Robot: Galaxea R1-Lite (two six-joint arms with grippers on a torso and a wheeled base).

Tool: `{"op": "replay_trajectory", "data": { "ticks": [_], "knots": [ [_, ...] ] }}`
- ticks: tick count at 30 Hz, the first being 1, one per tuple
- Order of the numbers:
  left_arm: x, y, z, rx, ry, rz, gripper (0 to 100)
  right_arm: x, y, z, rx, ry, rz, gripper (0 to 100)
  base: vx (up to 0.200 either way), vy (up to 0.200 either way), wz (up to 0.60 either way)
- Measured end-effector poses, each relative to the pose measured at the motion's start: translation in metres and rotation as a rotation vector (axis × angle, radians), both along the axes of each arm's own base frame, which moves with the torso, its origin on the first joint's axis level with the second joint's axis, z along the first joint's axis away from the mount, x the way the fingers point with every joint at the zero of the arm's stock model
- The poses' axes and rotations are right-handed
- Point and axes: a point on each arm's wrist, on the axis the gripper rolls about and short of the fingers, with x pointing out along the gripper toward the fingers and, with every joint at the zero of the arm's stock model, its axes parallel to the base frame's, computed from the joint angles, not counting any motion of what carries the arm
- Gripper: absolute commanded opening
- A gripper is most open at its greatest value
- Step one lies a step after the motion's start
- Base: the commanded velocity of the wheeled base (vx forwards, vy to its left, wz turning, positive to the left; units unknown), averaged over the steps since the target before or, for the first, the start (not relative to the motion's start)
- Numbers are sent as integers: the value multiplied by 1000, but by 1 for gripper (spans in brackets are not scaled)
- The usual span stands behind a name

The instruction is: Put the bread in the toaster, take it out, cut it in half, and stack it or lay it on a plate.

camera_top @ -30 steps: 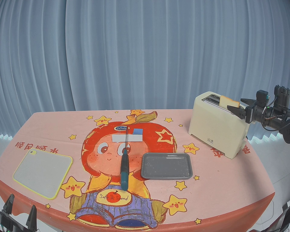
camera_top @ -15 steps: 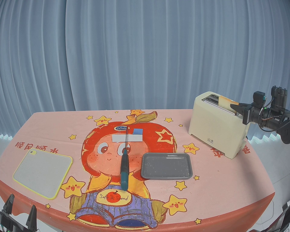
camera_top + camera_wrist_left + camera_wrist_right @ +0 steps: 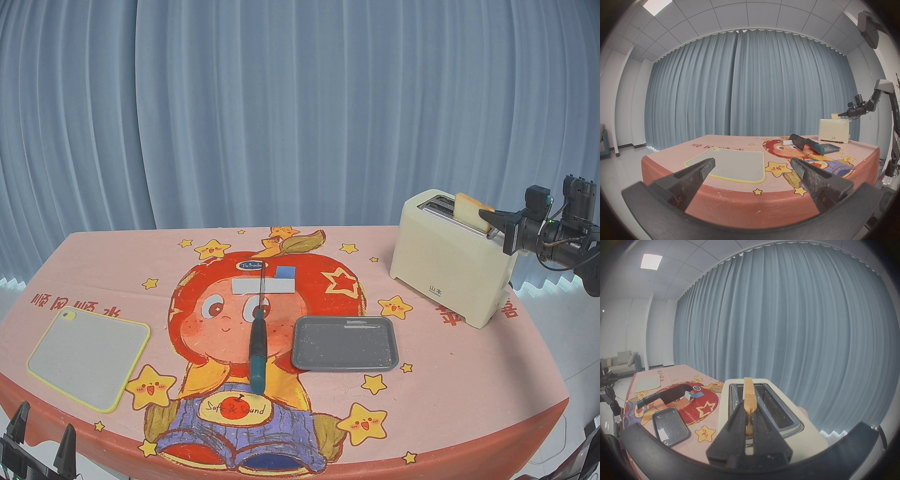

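A slice of bread [image 3: 469, 209] [image 3: 749, 393] stands upright in the near slot of the cream toaster [image 3: 447, 259] [image 3: 775, 415] at the table's right. My right gripper [image 3: 490, 216] [image 3: 749, 410] is level with the toaster's top and shut on the slice's edge. A teal-handled knife [image 3: 257, 347] lies in the table's middle, with the grey plate [image 3: 345, 359] just to its right. The yellow-rimmed cutting board [image 3: 87, 356] [image 3: 731, 161] lies at front left. My left gripper [image 3: 39, 437] [image 3: 753, 175] hangs open above table height, just off the table's front left edge, holding nothing.
White tape and a blue tab [image 3: 269, 282] lie under the knife's blade. A cartoon-printed pink cloth [image 3: 437, 387] covers the table, and a blue curtain hangs behind. Bare cloth lies between the plate and the toaster.
My right gripper, open beside the slice a second ago, has closed on it. The slice dipped and tilted, then came back upright and slightly higher.
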Motion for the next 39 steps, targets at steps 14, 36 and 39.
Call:
{"op": "replay_trajectory", "data": {
  "ticks": [14, 36, 39],
  "knots": [
    [0, 0, 0, 0, 0, 0, 100, -18, 4, 43, 12, -139, 15, 0, 0, 0, 0],
    [0, 0, 0, 0, 0, 0, 100, -74, 27, 43, 87, -107, 86, 0, 0, 0, 0],
    [0, 0, 0, 0, 0, 0, 100, -87, 32, 32, 87, -74, 103, 0, 0, 0, 0]
  ]
}}
